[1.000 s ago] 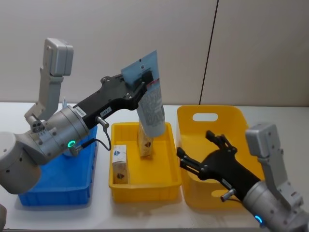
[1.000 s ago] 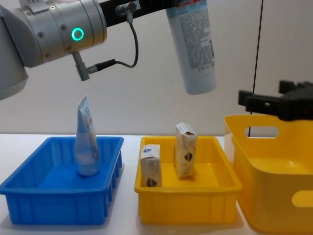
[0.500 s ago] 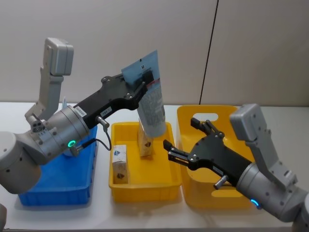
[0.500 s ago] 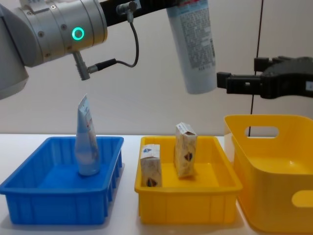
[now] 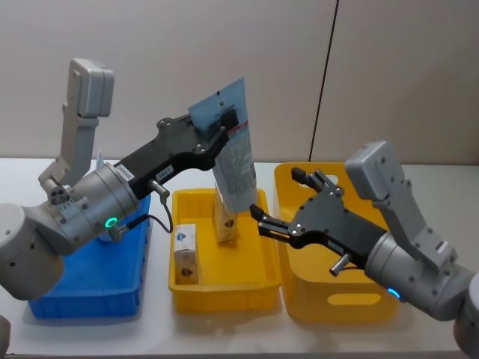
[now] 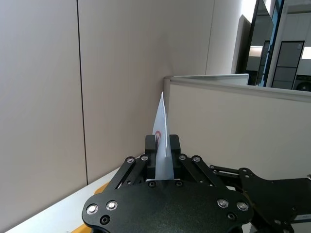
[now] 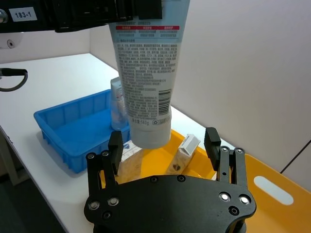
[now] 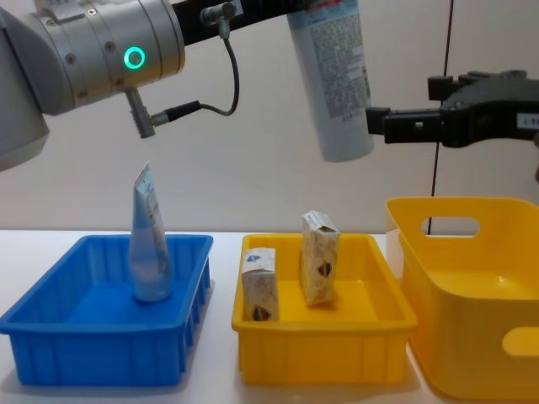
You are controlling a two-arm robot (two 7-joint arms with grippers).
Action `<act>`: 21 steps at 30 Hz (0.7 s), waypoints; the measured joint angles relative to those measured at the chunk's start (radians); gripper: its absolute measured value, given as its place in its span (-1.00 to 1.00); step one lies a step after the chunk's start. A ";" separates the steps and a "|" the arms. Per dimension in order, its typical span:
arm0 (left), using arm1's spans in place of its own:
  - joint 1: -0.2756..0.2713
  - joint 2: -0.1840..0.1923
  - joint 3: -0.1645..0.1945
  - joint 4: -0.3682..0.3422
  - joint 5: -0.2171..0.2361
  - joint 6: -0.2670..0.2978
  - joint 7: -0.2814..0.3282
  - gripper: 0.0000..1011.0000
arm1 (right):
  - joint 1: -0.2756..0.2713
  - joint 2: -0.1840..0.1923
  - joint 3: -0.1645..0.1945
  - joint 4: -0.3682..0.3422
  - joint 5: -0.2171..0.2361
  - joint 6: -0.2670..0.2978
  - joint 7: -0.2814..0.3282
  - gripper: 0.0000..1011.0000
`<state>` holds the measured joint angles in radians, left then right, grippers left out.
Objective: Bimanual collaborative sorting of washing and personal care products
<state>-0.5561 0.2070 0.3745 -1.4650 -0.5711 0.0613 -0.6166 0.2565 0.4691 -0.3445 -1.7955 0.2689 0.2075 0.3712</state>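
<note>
Your white counter sits before a plain beige wall. Toward its left edge, the blue bin holds the pale-blue tube upright; at mid-counter, the shallow yellow bin holds both cartons, so three items look sorted. One is left: above that bin, the left gripper pinches the white printed tube by its flat crimped end, cap down; the right gripper has its fingers spread just beside the cap, probably for a handover toward the deep yellow bin at the right edge.
</note>
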 joint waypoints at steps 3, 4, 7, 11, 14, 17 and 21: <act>0.000 0.000 0.000 0.000 0.000 0.000 0.000 -0.72 | 0.015 0.001 -0.003 0.011 -0.004 0.001 0.008 0.98; 0.000 0.000 0.000 0.000 0.000 0.000 0.000 -0.72 | 0.024 0.001 -0.005 0.020 -0.005 0.001 0.015 0.98; 0.000 0.000 0.000 0.000 0.000 0.000 0.000 -0.72 | 0.043 0.002 -0.009 0.039 -0.005 -0.002 0.027 0.98; 0.000 0.000 0.000 0.000 0.000 0.000 0.000 -0.72 | 0.067 0.001 -0.015 0.067 -0.005 -0.010 0.044 0.98; 0.000 0.000 0.000 0.000 0.000 0.000 0.000 -0.72 | 0.084 0.000 -0.021 0.088 -0.001 -0.018 0.060 0.98; 0.000 0.000 0.000 0.000 0.000 0.000 0.000 -0.72 | 0.116 -0.003 -0.033 0.130 0.010 -0.035 0.091 0.98; 0.000 0.000 0.000 0.000 0.000 0.000 0.000 -0.72 | 0.134 -0.006 -0.040 0.153 0.018 -0.046 0.109 0.98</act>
<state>-0.5560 0.2071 0.3744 -1.4650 -0.5708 0.0612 -0.6166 0.3903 0.4628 -0.3844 -1.6426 0.2864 0.1615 0.4805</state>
